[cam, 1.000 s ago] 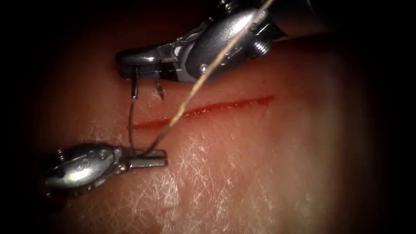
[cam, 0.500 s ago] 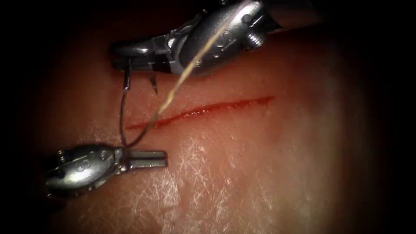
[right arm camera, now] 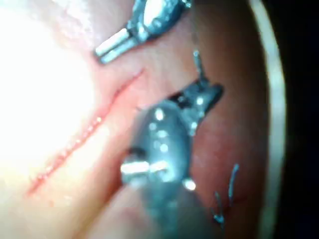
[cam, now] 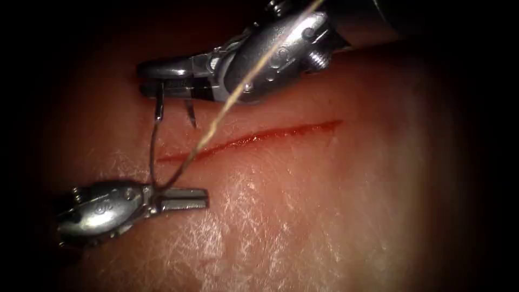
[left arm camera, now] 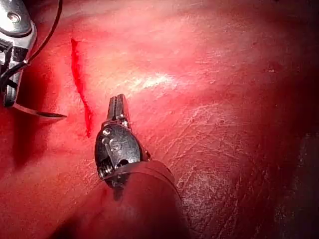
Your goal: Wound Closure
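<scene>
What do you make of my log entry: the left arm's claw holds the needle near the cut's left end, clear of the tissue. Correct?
Wrong arm. The right arm's claw holds the needle, around mid-curve, near the left end of the cut, clear of the tissue. The endoscope view shows it. The left arm's claw is shut on nothing.

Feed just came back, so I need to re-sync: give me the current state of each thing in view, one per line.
Right tool: jaws shut on the needle.
Needle: gripped in its middle part, clear of the tissue, above the cut's left end.
Left tool: jaws shut, holding nothing.
Thread: slack.
Cut: open, unstitched.
</scene>
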Robot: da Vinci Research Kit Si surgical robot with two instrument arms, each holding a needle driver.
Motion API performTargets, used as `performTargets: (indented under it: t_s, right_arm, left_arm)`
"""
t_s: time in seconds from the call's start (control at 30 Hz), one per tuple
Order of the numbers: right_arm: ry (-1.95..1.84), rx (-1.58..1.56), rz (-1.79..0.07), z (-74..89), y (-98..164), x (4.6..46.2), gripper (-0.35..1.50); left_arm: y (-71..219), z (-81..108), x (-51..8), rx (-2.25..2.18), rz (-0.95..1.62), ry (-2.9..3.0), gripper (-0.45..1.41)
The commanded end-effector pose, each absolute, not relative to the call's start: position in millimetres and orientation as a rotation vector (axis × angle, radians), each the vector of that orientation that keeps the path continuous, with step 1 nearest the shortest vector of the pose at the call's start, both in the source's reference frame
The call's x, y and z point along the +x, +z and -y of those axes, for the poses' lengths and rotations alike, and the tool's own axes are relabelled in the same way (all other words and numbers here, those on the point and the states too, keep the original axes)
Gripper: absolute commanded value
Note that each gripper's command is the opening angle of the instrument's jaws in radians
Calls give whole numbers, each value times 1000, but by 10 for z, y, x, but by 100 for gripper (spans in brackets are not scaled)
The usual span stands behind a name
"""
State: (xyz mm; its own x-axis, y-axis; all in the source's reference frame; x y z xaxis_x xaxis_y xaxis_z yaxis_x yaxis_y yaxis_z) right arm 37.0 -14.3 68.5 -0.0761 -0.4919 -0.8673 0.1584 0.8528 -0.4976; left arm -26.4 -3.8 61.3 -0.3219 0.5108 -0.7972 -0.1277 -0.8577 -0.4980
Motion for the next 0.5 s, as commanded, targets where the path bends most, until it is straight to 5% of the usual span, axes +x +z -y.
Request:
performTargets:
  t_s: [0.03, 0.5]
  right_arm:
    - [-551, -271, -1561, 145, 691, 377, -35]
    - [-572, -256, -1562, 163, 700, 374, -35]
  left_arm:
    - [618, 42, -269, -1528, 493, 2216, -1]
    - [619, 41, -267, -1524, 486, 2216, -1]
